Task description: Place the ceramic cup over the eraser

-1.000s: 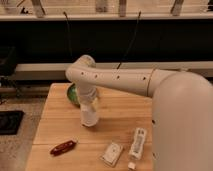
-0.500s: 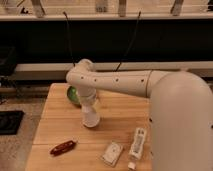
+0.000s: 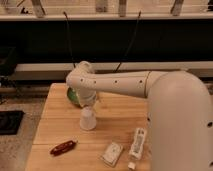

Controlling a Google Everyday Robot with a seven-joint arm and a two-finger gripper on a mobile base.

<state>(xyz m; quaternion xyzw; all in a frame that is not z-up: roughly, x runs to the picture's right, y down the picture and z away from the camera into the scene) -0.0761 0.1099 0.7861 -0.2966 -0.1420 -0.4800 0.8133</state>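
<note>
Pincer (image 3: pixel 88 103) sits directly above the ceramic cup (image 3: pixel 88 119), at its top end; arm blocks the view, so can't tell if it's gripping or released. Cup stands narrow end up, wide end down on the wooden worktop (image 3: pixel 120 125), just in front of the green bowl (image 3: pixel 73 95). Eraser not visible. Red object (image 3: pixel 63 147) front-left; flat white card (image 3: pixel 112 153) and white stick (image 3: pixel 137 144) front-right.
</note>
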